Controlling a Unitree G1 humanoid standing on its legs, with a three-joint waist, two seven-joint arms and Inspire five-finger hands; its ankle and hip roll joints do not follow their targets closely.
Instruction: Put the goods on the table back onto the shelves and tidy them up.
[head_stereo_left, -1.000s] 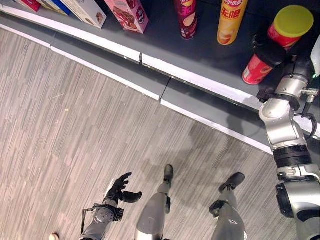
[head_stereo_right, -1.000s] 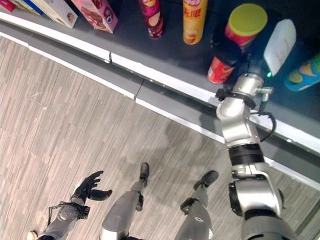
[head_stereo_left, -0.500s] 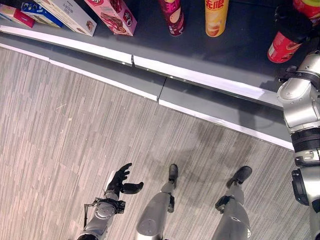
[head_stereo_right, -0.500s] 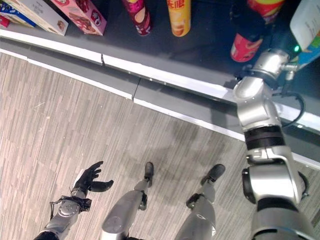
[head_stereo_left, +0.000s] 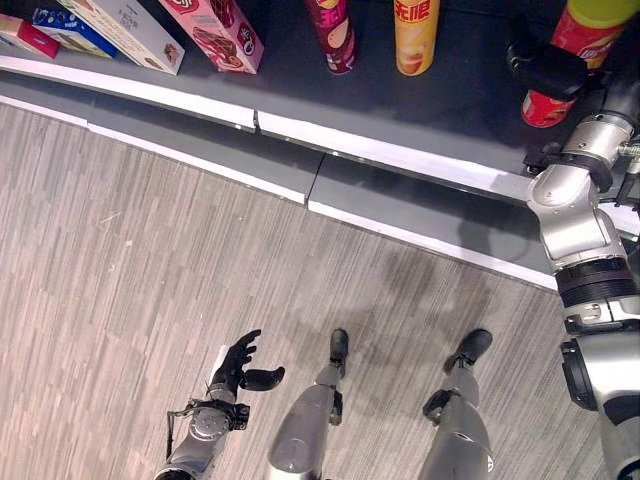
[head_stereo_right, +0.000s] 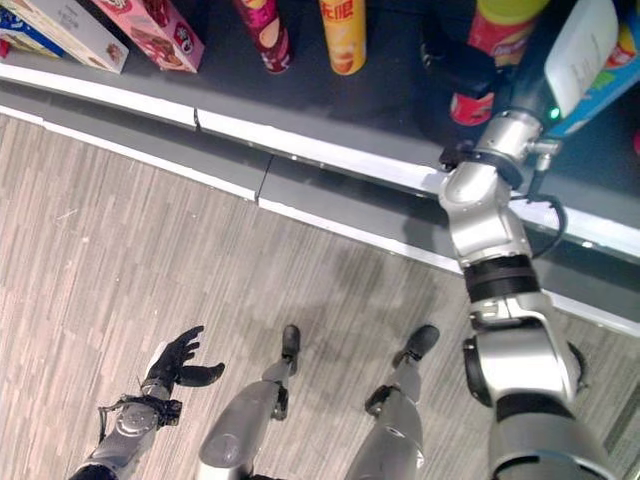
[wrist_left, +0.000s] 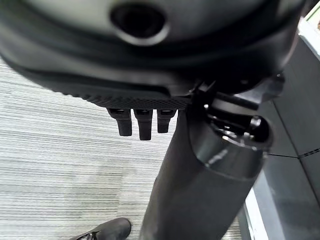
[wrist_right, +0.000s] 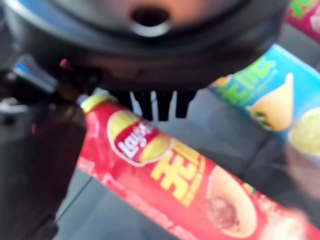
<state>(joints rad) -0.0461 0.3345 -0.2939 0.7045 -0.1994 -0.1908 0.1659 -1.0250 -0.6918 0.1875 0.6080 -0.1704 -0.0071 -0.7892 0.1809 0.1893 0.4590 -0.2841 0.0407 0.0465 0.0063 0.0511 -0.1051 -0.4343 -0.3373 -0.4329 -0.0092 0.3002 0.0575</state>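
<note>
Goods line the dark shelf (head_stereo_left: 300, 75) ahead of you. Starting at the far left, you have a red box (head_stereo_left: 22, 33), a blue box (head_stereo_left: 65, 22), a white box (head_stereo_left: 125, 35) and a pink box (head_stereo_left: 215, 32), all tilted and close together. Next come a maroon can (head_stereo_left: 332, 35) and, just beside it, a yellow-orange can (head_stereo_left: 415, 35), both upright. A white edge strip (head_stereo_left: 400, 158) runs along the shelf front, with the grey wood-grain floor (head_stereo_left: 120, 260) below it.

Your left hand (head_stereo_left: 240, 362) hangs low over that floor, well apart from the shelf, with its fingers loosely spread and nothing in it.

Further right, your right arm reaches up to the shelf. Your right hand (head_stereo_left: 545, 72) is at a red can (head_stereo_left: 548, 106) with a yellow-green lid (head_stereo_left: 590, 25). The right wrist view shows a red can (wrist_right: 170, 175) lying across just beyond the fingers (wrist_right: 159, 106), which extend straight past its upper edge, while the thumb bulks beside it. From these views you cannot tell whether the hand is clamped on it or merely resting against it. Beyond it sits a blue pack (wrist_right: 265, 95), also seen at the far right of the shelf (head_stereo_right: 615, 75).
</note>
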